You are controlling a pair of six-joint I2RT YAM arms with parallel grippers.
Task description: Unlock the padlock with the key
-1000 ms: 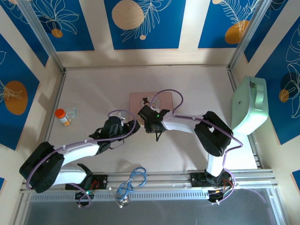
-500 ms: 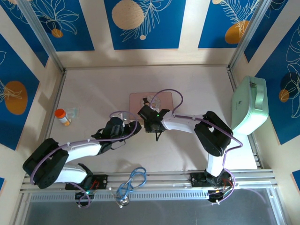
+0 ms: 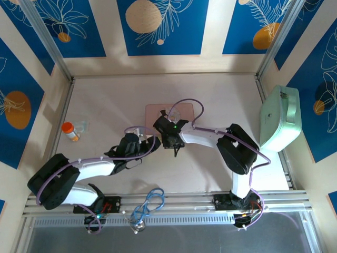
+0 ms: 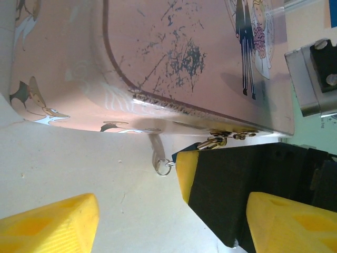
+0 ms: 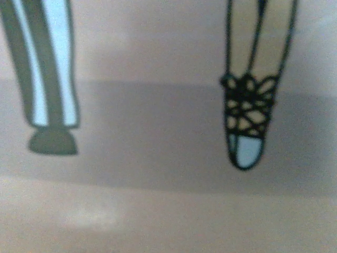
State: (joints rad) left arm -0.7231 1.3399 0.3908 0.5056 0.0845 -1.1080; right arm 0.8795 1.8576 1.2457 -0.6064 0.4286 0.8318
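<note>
The left tool (image 4: 171, 211) is positioned over the table (image 3: 105, 100), just on the near side of the pink box (image 4: 174, 63). Its yellow fingertips (image 4: 52, 224) are set well apart, with nothing held between them. A small silvery piece with a ring (image 4: 161, 162), judged to be the key, is seen at the box's near edge. Just to its right, the padlock (image 4: 192, 147) is located at the brass hasp (image 4: 226, 138), largely hidden by the right tool (image 3: 167, 133). Whether the right tool is apart or together cannot be told.

The step in hand is judged to be the approach to the key. For the next move, the key must be clamped and aligned with the keyhole, which is not visible.
</note>
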